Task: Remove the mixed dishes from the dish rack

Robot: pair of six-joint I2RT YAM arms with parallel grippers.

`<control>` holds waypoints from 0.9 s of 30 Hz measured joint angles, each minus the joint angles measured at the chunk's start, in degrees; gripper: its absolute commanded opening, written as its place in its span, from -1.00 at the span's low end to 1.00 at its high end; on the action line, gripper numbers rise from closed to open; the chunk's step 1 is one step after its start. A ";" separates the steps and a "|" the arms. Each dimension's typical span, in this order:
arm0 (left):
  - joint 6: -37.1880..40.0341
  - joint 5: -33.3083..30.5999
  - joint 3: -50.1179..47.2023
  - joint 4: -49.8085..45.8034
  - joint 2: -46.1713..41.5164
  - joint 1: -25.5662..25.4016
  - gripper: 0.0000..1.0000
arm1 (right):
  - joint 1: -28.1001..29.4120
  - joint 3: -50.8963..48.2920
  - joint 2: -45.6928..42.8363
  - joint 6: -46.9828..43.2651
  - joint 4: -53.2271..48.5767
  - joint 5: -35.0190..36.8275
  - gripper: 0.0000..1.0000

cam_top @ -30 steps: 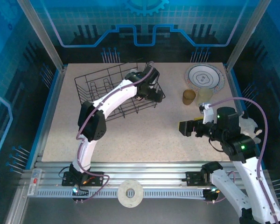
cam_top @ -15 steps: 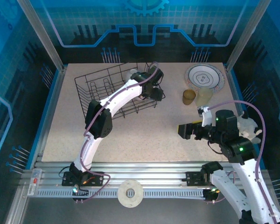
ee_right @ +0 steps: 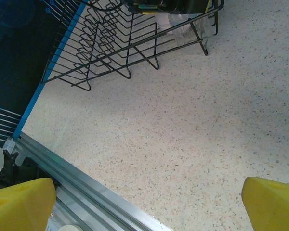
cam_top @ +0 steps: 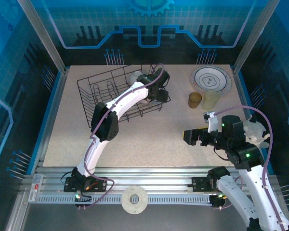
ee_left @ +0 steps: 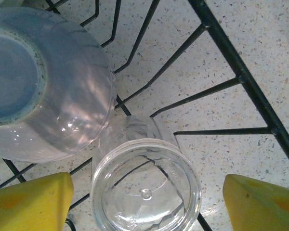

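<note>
The black wire dish rack [cam_top: 102,91] stands at the back left of the table. My left gripper [cam_top: 156,95] reaches into its right end. In the left wrist view it is open [ee_left: 147,204], its yellow fingers [ee_left: 31,202] straddling a clear plastic cup [ee_left: 147,190] that stands bottom-up on the rack wires. A pale bowl [ee_left: 43,82], also upside down, touches that cup on the left. My right gripper [cam_top: 190,136] hovers open [ee_right: 147,207] over bare table, holding nothing. A patterned plate [cam_top: 211,79], a brown cup [cam_top: 195,100] and a yellowish cup [cam_top: 212,99] sit at the back right.
The rack's [ee_right: 120,43] near side and feet show at the top of the right wrist view. The table's metal front rail [ee_right: 82,185] runs below the right gripper. A white tape roll [cam_top: 134,199] lies on the rail in front.
The left gripper has shifted a little further toward the rack's right end and its elbow swung right. The right gripper has drifted slightly left and nearer.
</note>
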 measured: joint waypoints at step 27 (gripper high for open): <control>-12.17 -1.60 -1.97 -1.46 1.38 1.36 0.52 | 0.00 -4.28 -1.55 2.64 3.10 -1.68 1.00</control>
